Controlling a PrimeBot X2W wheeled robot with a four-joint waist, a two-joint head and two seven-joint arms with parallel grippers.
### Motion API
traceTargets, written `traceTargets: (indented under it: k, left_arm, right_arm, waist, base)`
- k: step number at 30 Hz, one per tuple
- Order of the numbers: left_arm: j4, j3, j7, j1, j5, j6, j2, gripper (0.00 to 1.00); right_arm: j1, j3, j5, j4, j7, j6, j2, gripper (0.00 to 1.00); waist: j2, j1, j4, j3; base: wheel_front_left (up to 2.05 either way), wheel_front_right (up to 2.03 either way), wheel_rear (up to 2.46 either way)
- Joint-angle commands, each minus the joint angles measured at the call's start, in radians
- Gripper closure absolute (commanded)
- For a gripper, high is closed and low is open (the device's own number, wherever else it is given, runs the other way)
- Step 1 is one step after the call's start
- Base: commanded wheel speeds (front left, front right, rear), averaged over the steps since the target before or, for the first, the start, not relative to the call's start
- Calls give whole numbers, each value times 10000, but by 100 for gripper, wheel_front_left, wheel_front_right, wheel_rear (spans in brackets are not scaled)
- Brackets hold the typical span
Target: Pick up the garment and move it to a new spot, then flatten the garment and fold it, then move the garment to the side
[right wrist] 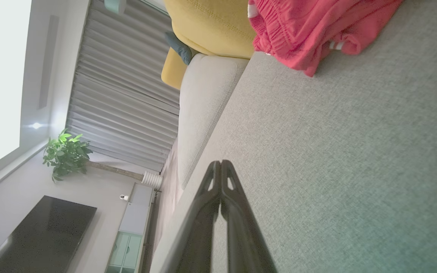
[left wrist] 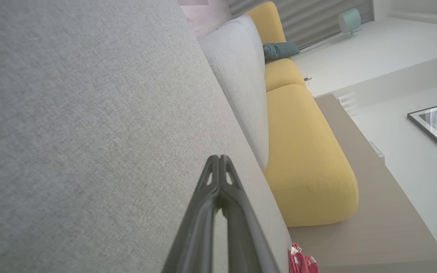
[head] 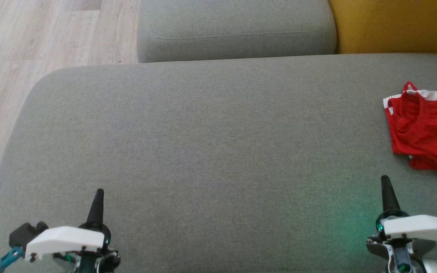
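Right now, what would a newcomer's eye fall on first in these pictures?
Loosely folded red shorts with white trim lie at the right edge of the grey sofa seat. A yellow cushion sits upper right; the shut left end effector and right end effector rise from the bottom corners.

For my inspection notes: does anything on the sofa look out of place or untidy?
Yes: the red garment lies loosely folded at the grey seat's far right, fairly flat but slightly uneven. Nothing looks damaged.

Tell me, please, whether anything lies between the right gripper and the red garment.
Nothing visible does: bare grey cushion lies between the shut right gripper and the red garment ahead, slightly to its right.
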Motion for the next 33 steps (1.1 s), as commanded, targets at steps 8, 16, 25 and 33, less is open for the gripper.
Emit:
traceTargets:
  k: [8, 16, 25, 33]
  left_arm:
    - [-371, 569, 273, -715, -998, -239, 73, 100]
    - [-400, 774, 477, -814, -1723, -362, 72, 100]
    - [-437, 1039, 739, -943, -2653, -519, 69, 100]
    - [-469, 1274, 974, -1057, -3479, -659, 67, 100]
  right_arm:
    - [-695, -51, 1115, -486, 217, 50, -43, 100]
    - [-746, -162, 1913, -557, 373, 53, -45, 100]
    - [-813, -304, 2938, -649, 574, 58, -47, 100]
    - [-872, -430, 3850, -730, 752, 62, -49, 100]
  waist:
    - [0, 0, -16, 43]
    - [0, 0, -30, 80]
    - [0, 0, -49, 126]
    - [0, 0, -65, 168]
  base:
    - [0, 0, 0]
    - [0, 0, 0]
    - [0, 0, 0]
    - [0, 0, 0]
